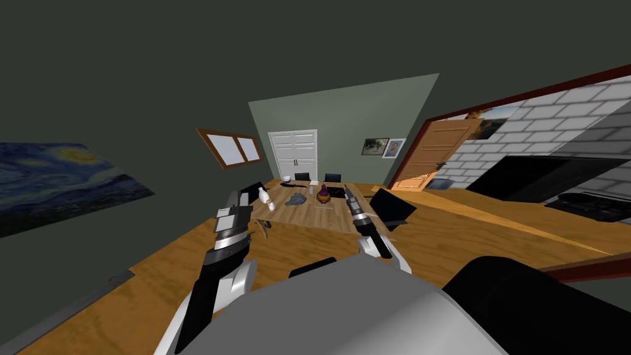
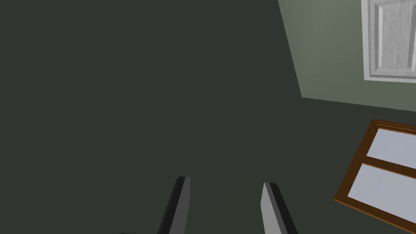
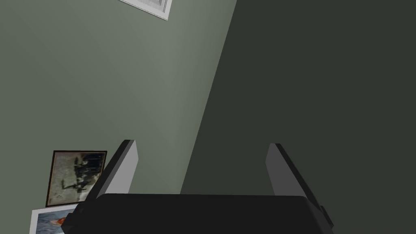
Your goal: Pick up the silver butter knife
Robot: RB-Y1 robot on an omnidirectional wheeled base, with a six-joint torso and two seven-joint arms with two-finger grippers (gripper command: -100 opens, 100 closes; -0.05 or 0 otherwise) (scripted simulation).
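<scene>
1. Left jaws released: left fingers point(image 2: 178, 205) apart with nothing between them, held by the near left corner of the table point(image 1: 302, 217).
2. Right jaws released too: right fingers point(image 3: 122, 170) spread wide and empty, held at the table's near right edge.
3. Silver butter knife point(image 1: 323, 207): a thin pale sliver lying flat on the table's near half, between the two arms and apart from both.
4. Just beyond the knife, toward the table's middle: a purple and orange object point(image 1: 323, 194), too small to name.
5. Left of that object on the table: a crumpled blue-grey cloth point(image 1: 297, 199).
6. At the table's left edge: a white bottle point(image 1: 264, 196), upright.
7. At the table's far left corner: a white bowl point(image 1: 287, 179).
8. Round the table: black chairs, one point(image 1: 390, 208) at its right side, two at its far end.
</scene>
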